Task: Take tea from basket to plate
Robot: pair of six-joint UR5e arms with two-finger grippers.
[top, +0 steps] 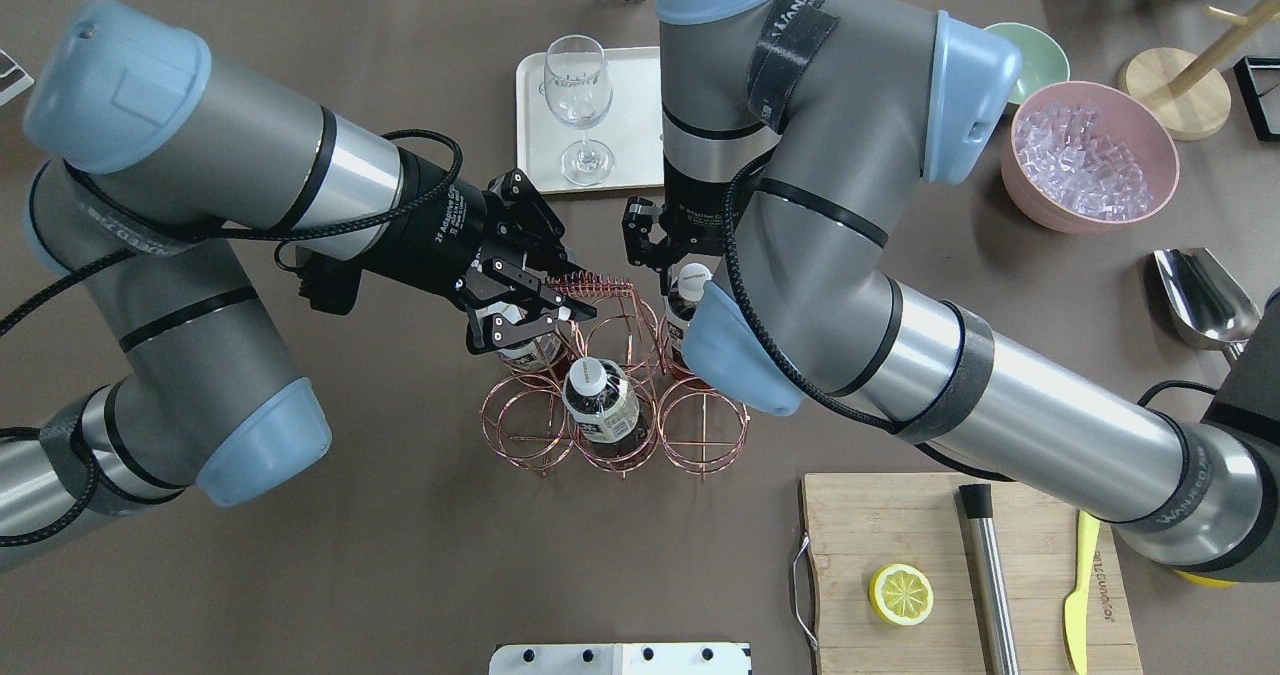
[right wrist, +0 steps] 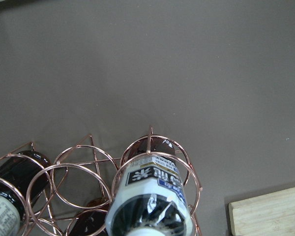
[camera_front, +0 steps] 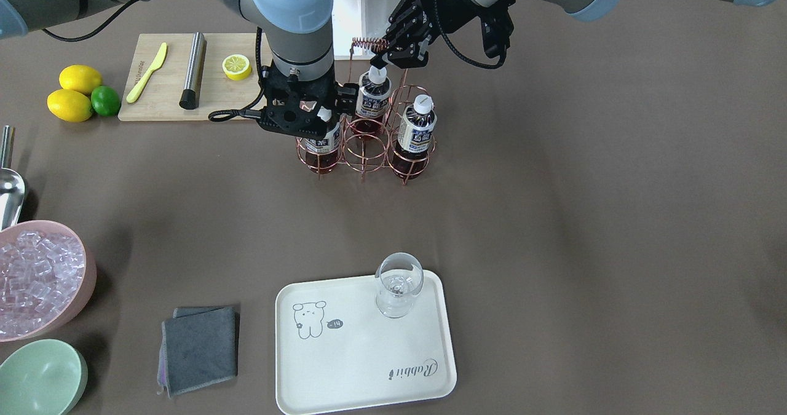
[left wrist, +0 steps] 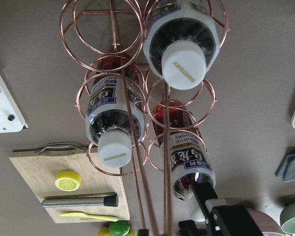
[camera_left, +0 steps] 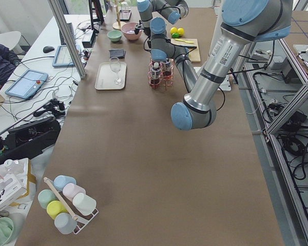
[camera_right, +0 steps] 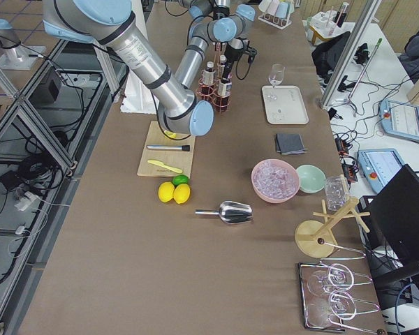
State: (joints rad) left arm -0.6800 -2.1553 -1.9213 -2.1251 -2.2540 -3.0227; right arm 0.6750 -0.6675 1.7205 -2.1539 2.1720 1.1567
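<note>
The copper wire basket (camera_front: 363,152) stands mid-table with three tea bottles in its cells. My left gripper (camera_front: 390,49) is shut on the basket's coil-wrapped handle (top: 597,282) from above. My right gripper (camera_front: 321,117) is down over the cap of one tea bottle (camera_front: 322,147), which still stands in its cell. I cannot tell whether its jaws press on the cap. The other two bottles (camera_front: 375,94) (camera_front: 417,127) stand untouched. The cream plate (camera_front: 363,356) lies near the front edge with a stemmed glass (camera_front: 398,284) on its far corner.
A wooden cutting board (camera_front: 161,98) with a lemon half, a yellow knife and a steel rod lies beside the basket. Two lemons and a lime (camera_front: 79,95), a pink bowl of ice (camera_front: 40,276), a green bowl (camera_front: 40,378), a metal scoop and a grey cloth (camera_front: 200,347) sit nearby.
</note>
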